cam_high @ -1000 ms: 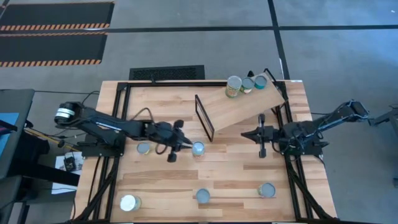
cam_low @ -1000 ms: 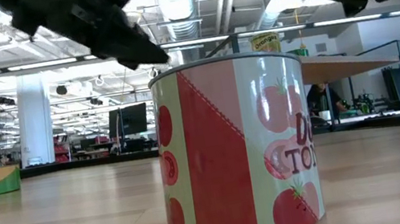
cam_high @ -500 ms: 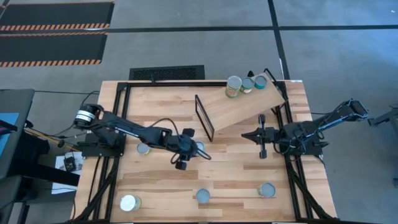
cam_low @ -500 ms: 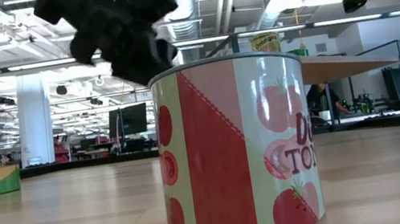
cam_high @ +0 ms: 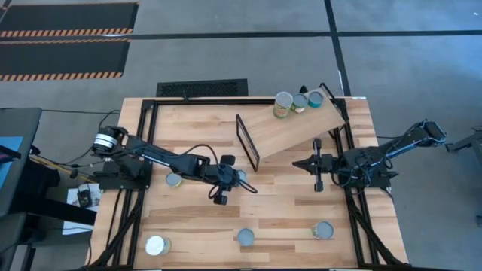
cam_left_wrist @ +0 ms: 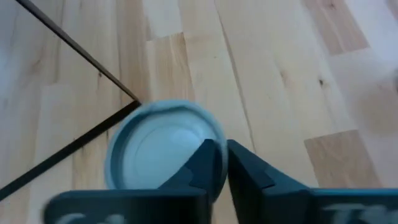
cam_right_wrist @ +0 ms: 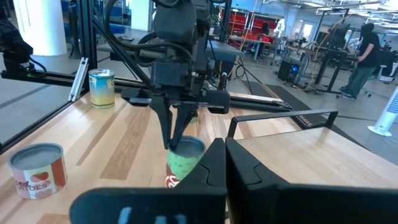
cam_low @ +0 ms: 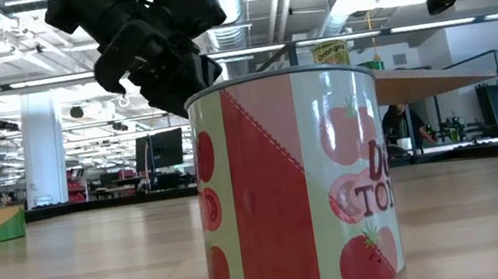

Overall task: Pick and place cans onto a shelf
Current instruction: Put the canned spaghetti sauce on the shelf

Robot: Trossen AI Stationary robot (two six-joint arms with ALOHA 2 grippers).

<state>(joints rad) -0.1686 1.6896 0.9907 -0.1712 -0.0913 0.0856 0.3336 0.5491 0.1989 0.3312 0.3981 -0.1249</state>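
The left gripper (cam_high: pixel 239 181) stood directly over a can (cam_left_wrist: pixel 165 149) at the centre of the high view, just left of the shelf's black frame (cam_high: pixel 248 141). Its fingers (cam_left_wrist: pixel 211 165) were drawn narrow, near closed, with their tips astride the can's rim, one inside and one outside; nothing was held. That placement suggested alignment before a grasp of the rim.

The right gripper (cam_high: pixel 315 163) waited at centre right, off the lower edge of the shelf (cam_high: pixel 290 132); its fingers (cam_right_wrist: pixel 214 163) were also narrow and empty.

3 cans (cam_high: pixel 298 102) already stood at the shelf's upper right end, leaving the board's middle and lower left bare. 5 further cans remained on the worktop (cam_high: pixel 279 214): 1 under the left gripper, 1 at centre left (cam_high: pixel 174 180), 1 white-topped at lower left (cam_high: pixel 156 245), 1 at lower centre (cam_high: pixel 245 238) and 1 at lower right (cam_high: pixel 323 229). The frame lay close beside the targeted can, so a lift there would call for clearance on that side.
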